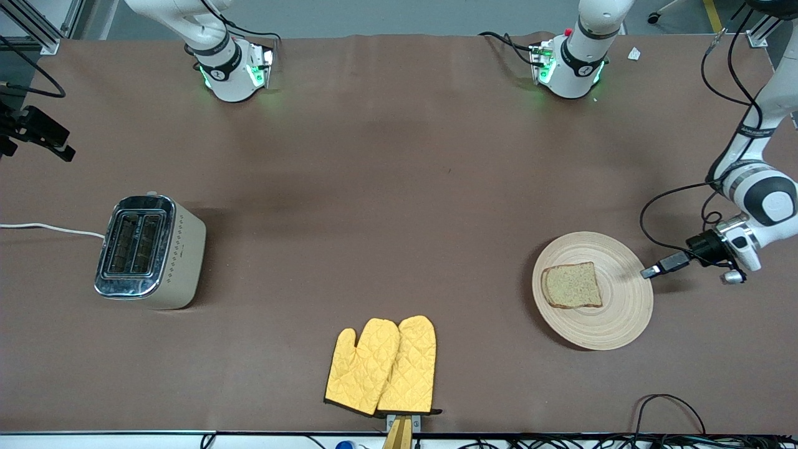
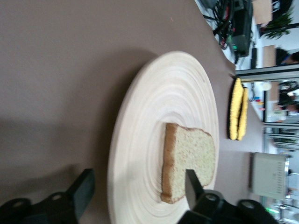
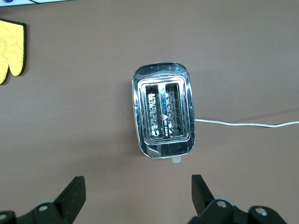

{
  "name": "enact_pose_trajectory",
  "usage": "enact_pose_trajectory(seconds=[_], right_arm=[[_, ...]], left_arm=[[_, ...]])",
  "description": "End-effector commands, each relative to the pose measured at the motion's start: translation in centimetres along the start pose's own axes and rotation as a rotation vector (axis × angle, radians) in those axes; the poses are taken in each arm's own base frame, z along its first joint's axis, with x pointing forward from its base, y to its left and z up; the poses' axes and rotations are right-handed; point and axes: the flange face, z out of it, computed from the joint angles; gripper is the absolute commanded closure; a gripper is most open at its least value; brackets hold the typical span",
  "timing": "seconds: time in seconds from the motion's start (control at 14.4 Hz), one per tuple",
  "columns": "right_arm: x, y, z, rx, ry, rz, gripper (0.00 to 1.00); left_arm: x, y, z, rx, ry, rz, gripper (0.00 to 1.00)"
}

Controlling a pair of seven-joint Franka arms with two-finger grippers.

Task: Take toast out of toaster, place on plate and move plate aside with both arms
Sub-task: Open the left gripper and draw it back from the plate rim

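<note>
The toast point(image 1: 572, 285) lies flat on the round wooden plate point(image 1: 617, 318), toward the left arm's end of the table. In the left wrist view the toast point(image 2: 189, 163) rests near the far rim of the plate point(image 2: 154, 107). My left gripper point(image 1: 651, 272) is at the plate's rim, on the side toward the left arm's end. It point(image 2: 138, 182) is open, with one finger outside the rim and the other over the plate beside the toast's corner, holding nothing. My right gripper point(image 3: 136, 182) is open and empty, high over the table beside the toaster point(image 3: 163, 112).
The silver and beige toaster point(image 1: 149, 252) stands toward the right arm's end, both slots empty, its white cord point(image 1: 50, 228) trailing off the table. Two yellow oven mitts point(image 1: 381, 366) lie near the table edge closest to the front camera.
</note>
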Motion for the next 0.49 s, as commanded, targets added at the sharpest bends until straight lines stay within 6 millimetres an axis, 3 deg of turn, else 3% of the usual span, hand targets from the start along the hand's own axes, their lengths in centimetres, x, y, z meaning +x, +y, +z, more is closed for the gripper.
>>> enact_pose_trajectory(seconds=[0.0,0.07,0.14,0.42], right_arm=[[-0.4,0.5,-0.5,-0.001,0.000,-0.002,0.00],[-0.4,0.5,-0.5,-0.001,0.000,-0.002,0.00],[-0.4,0.5,-0.5,-0.001,0.000,-0.002,0.00],[-0.4,0.8,-0.4,-0.002,-0.001,0.003,0.00]], left_arm=[[3.7,2.3,-3.9,0.124,-0.006,0.032,0.00],[5.0,3.2,-5.1,0.171,-0.001,0.049,0.00],[6.0,4.7,-5.2,0.203,-0.015,0.075,0.00],[9.2,12.1,-3.8,0.270,-0.053,0.092,0.00]])
